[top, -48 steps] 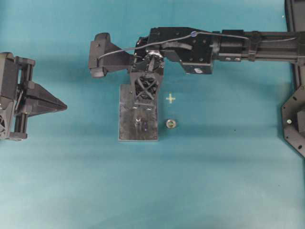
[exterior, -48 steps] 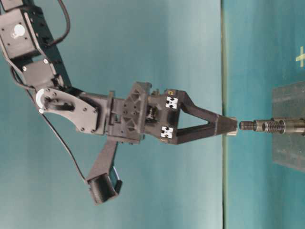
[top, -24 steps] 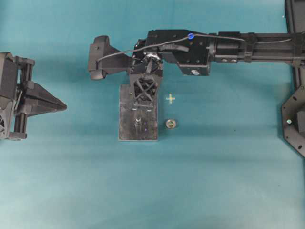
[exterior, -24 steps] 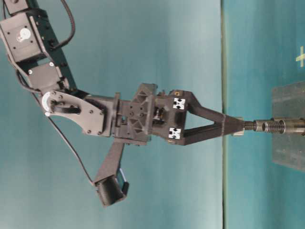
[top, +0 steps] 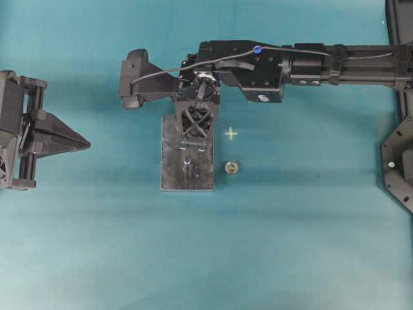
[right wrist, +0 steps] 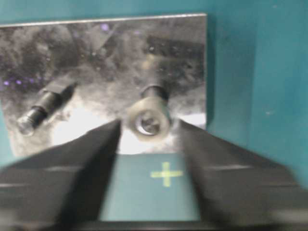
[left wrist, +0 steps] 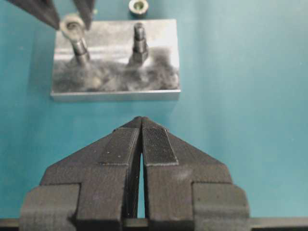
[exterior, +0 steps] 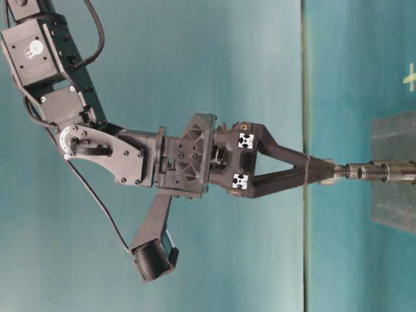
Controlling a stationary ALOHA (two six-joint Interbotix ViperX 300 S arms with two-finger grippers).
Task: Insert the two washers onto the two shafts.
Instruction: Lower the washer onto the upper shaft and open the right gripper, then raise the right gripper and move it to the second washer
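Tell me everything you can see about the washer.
The washer is a small, pale metal ring with a round hole. It sits at the top of one upright threaded shaft on the grey metal plate, with the shaft's tip showing through its hole. The right gripper stands open, one finger to each side; whether either touches it is unclear. A second shaft beside it is bare.

1. The right gripper (right wrist: 149, 139) hangs right over the plate (top: 169, 174), its spread fingers (right wrist: 77, 159) flanking the washer (right wrist: 149, 117) on the shaft (left wrist: 79, 45), blocking any approach from above.
2. A 2nd post (left wrist: 139, 41) stands near the shaft on the plate.
3. A small nut (top: 231, 168) lies just beside the plate.
4. Open cloth (top: 258, 258) separates the left gripper (top: 80, 143) from the plate.
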